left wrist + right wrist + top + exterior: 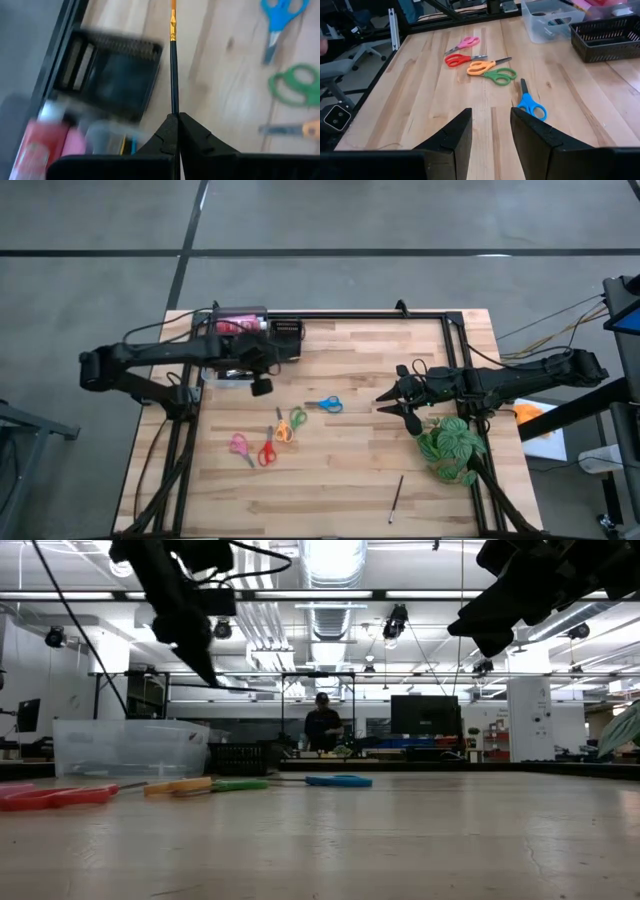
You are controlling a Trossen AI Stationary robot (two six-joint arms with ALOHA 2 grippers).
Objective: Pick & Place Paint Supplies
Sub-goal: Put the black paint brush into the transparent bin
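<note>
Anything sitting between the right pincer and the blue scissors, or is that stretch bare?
Bare wood only. In the right wrist view, nothing lies between the open right pincer and the blue scissors; the high view shows the same clear gap on the table.

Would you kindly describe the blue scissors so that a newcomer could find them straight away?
Start at the wooden table and find the loose group of scissors lying flat near its middle. The blue scissors lie alone on the side of that group nearer the leafy plant, apart from the green scissors, orange scissors, red scissors and pink scissors. They are the only blue-handled pair.
</note>
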